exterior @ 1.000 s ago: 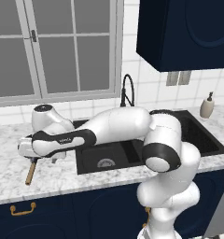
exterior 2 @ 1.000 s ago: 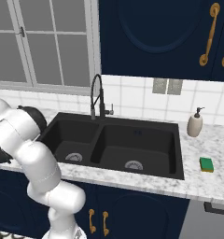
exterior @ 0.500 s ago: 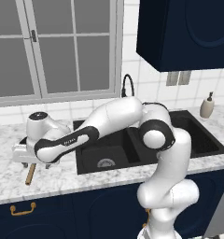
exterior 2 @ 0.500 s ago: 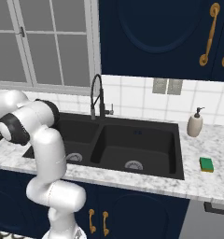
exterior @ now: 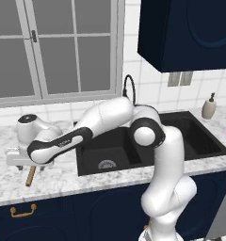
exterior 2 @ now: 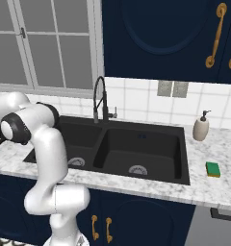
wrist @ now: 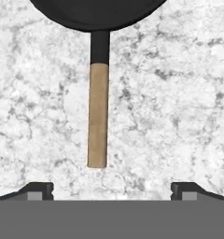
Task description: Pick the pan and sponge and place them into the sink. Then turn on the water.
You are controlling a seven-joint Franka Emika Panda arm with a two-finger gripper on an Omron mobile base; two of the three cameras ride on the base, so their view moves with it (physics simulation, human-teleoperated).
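We observe the arm rising from the base at the lower right of the left base view, bending at a dark elbow joint and reaching far out to the robot's left. The forearm slopes downward to the wrist, with the hand turned down low over the surface beneath it. In the hand view the gripper [wrist: 112, 189] has its jaws standing wide apart, the two dark fingertips [wrist: 37, 189] at opposite sides of the frame, nothing held between them.
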